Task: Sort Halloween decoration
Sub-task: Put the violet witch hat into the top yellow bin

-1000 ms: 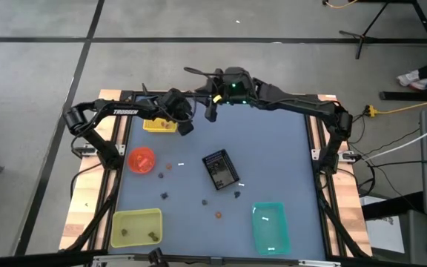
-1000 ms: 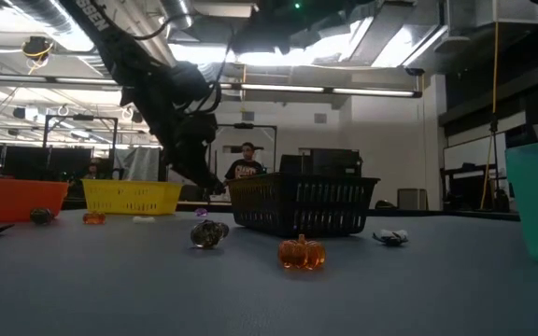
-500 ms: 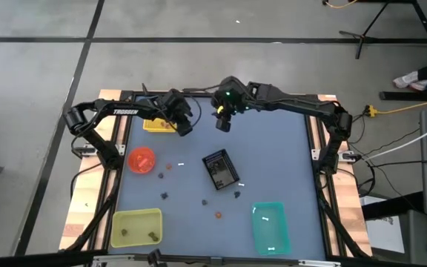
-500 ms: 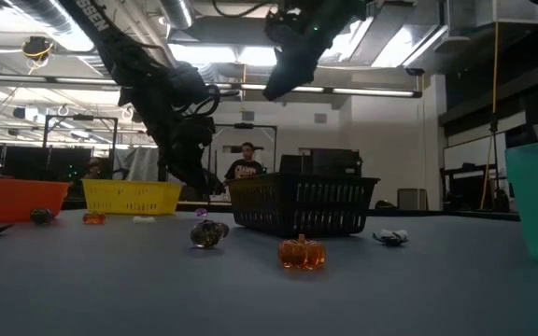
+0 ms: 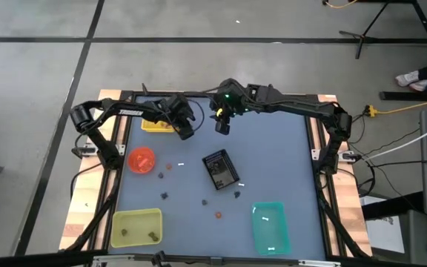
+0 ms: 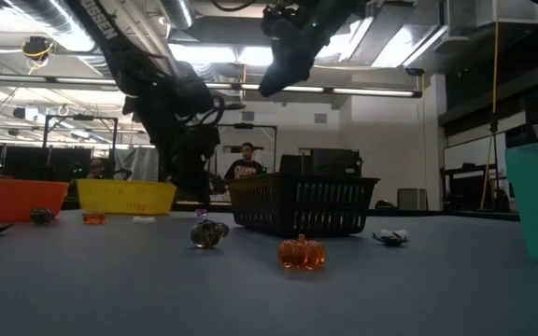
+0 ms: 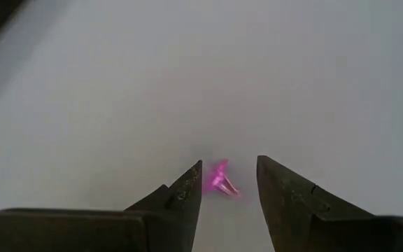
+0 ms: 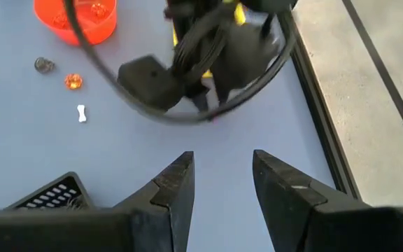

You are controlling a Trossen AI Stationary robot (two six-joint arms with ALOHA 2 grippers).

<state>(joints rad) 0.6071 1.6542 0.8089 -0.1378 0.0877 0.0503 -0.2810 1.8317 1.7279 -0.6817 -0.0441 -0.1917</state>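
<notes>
Table (image 5: 273, 148): blue-grey top in a wooden frame, both arms reaching in from the left and right sides.

Left gripper (image 5: 185, 133): low over the far left part of the table, just beside the yellow bin (image 5: 156, 126). Fingers (image 7: 187, 192) apart, nothing gripped. In the left wrist view a tiny pink trinket (image 7: 220, 180) lies on the table in the gap between the tips; whether a finger touches it cannot be told.

Right gripper (image 5: 222, 125): raised above the far middle of the table, right of the left gripper. Fingers (image 8: 177, 183) parted and empty. Its wrist view looks across at the left arm's wrist.

Black basket (image 5: 219, 168): near the table's centre, mesh walls; contents cannot be made out.

Orange bowl (image 5: 141, 159): left side, nearer than the yellow bin; orange pieces inside it in the right wrist view.

Yellow-green tray (image 5: 135, 227): near left corner, with a few dark pieces inside.

Teal tray (image 5: 268, 225): near right, with small white pieces inside.

Loose trinkets on the open table:
- white bone (image 8: 82, 113) and a small orange pumpkin (image 8: 73, 81), between the orange bowl and the basket;
- dark piece (image 5: 165, 196), near left of the basket;
- dark piece (image 5: 237, 195), just near of the basket;
- dark round piece (image 6: 209, 233), near of the basket;
- orange pumpkin (image 6: 302, 253), nearest of all, between the two near trays.

Person (image 6: 245, 166): in the room beyond the table, low view.
</notes>
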